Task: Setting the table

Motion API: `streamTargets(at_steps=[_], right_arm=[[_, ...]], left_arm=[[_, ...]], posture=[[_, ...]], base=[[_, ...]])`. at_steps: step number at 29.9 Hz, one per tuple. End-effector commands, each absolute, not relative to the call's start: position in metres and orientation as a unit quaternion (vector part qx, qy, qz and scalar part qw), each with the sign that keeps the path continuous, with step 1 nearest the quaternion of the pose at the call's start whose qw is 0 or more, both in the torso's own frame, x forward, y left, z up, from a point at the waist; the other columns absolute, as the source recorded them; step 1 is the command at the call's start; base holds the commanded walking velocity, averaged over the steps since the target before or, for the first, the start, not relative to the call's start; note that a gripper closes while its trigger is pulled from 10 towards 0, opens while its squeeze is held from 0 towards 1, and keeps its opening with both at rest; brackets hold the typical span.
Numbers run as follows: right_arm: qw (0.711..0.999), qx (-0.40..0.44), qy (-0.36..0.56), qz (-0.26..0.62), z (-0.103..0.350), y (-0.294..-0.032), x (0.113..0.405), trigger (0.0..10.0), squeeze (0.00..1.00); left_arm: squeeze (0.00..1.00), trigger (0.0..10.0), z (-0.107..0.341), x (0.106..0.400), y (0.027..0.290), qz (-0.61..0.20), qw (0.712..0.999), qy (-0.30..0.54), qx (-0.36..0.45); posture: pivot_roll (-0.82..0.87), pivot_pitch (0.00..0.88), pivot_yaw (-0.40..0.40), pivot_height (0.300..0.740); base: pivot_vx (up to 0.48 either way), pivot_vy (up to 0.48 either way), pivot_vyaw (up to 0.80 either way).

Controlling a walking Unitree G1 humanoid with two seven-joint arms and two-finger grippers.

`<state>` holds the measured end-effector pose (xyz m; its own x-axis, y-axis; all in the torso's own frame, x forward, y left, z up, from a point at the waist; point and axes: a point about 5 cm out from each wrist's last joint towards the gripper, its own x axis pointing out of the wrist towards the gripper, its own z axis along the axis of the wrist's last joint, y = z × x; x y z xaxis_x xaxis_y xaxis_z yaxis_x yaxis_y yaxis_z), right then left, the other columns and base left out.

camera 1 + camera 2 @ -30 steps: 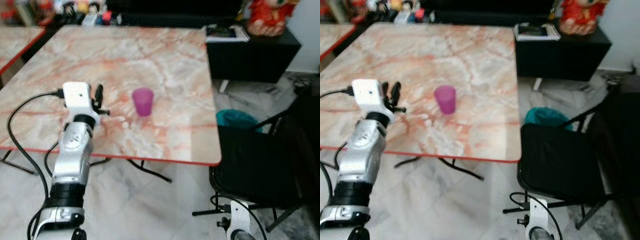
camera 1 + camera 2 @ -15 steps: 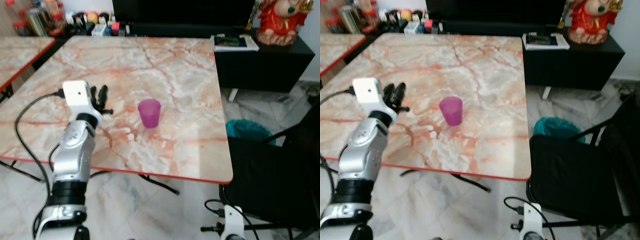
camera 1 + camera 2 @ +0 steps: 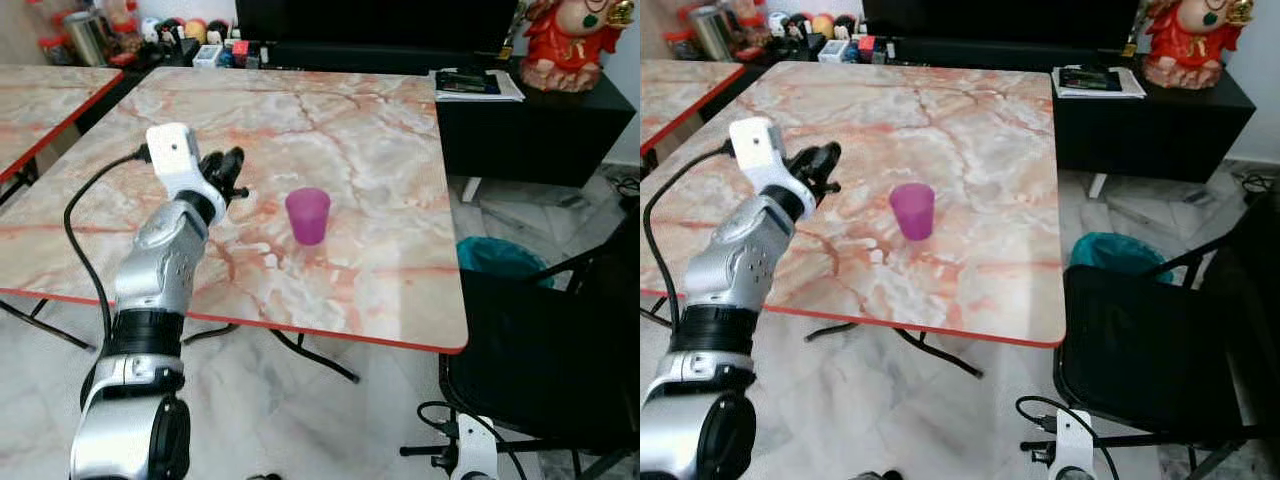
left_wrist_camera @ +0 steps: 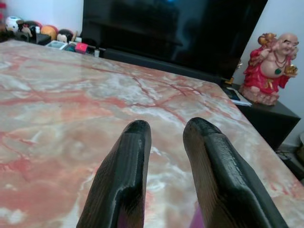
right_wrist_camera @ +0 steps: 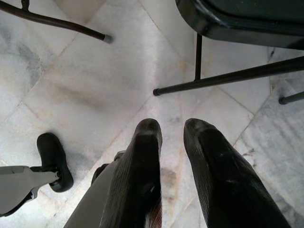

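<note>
Down by the floor, my right gripper (image 5: pixel 166 130) hangs idle, its fingers a little apart and empty, beside the black chair (image 3: pixel 540 350). Over the marble table (image 3: pixel 380 130) my left gripper (image 3: pixel 228 172) hovers with its fingers slightly parted, holding nothing. Just beyond it, toward my right, the purple cup (image 3: pixel 307 215) stands upright on the tabletop, apart from the fingers. My left arm is plainly the nearer one, so I judge a short sideways reach would bring the fingers around the cup.
</note>
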<state>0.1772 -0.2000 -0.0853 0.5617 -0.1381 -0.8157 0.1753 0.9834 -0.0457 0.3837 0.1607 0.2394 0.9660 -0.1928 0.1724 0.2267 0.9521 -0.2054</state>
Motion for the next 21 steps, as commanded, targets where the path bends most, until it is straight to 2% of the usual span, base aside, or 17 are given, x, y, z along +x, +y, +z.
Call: streamTargets(at_steps=[1,3,7,21], right_arm=[[0.880,0.027,0.464,-0.093,-0.087,-0.199,0.174,10.0,0.00],[0.879,0.027,0.467,-0.093,-0.088,-0.199,0.173,10.0,0.00],[0.878,0.027,0.469,-0.090,-0.088,-0.198,0.172,10.0,0.00],[0.876,0.026,0.474,-0.085,-0.091,-0.195,0.166,10.0,0.00]], left_arm=[[0.00,10.0,0.242,0.386,0.157,-0.107,0.985,-0.079,-0.111],[0.00,10.0,0.240,0.386,0.156,-0.105,0.985,-0.076,-0.116],[0.00,10.0,0.234,0.383,0.154,-0.105,0.981,-0.069,-0.144],[0.00,10.0,0.236,0.380,0.162,-0.091,0.983,-0.081,-0.139]], posture=[[-0.01,0.120,0.020,0.740],[-0.01,0.120,0.020,0.740],[-0.01,0.121,0.017,0.740],[-0.01,0.117,0.016,0.740]], base=[[0.000,0.000,0.00],[0.000,0.000,0.00],[0.000,0.000,-0.72],[0.000,0.000,-0.70]])
